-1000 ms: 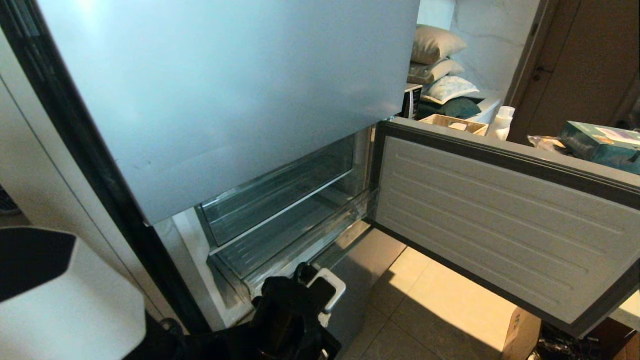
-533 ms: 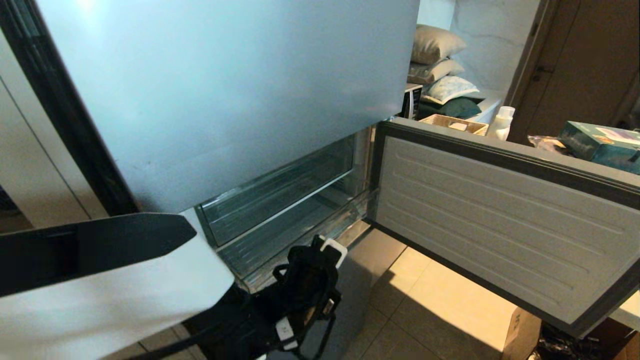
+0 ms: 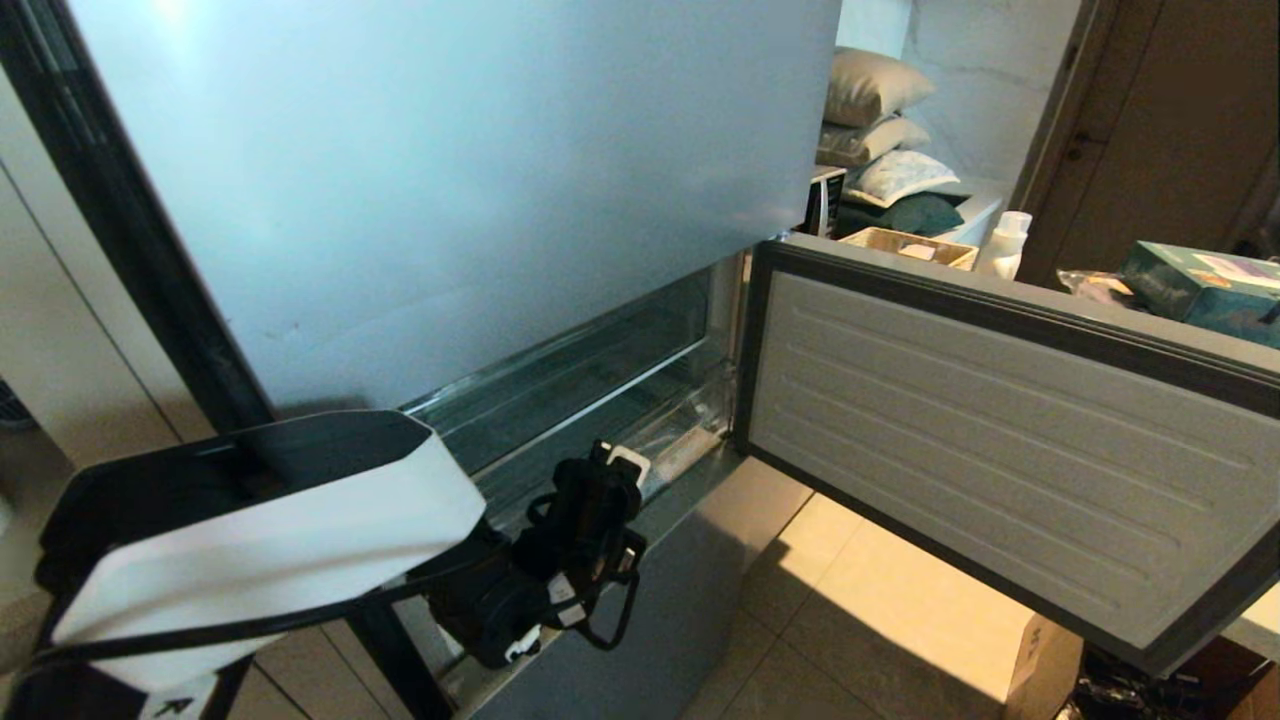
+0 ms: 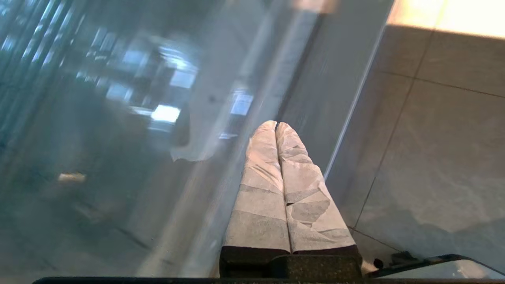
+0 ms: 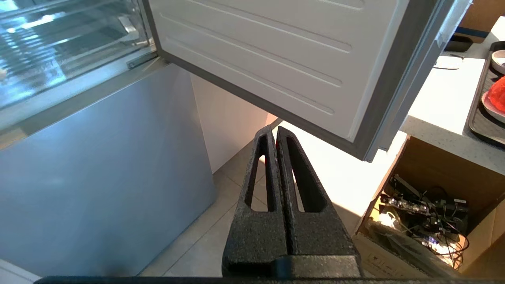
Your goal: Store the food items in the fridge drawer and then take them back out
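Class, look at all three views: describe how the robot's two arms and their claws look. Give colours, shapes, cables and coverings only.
The left arm has a white, angular shell with black panels, a black wrist and looping black cables. The left claw has two long tapering fingers wrapped in pale, wrinkled tape. The right claw is bare matt black, grainy, each finger a triangle with a slot cut through.
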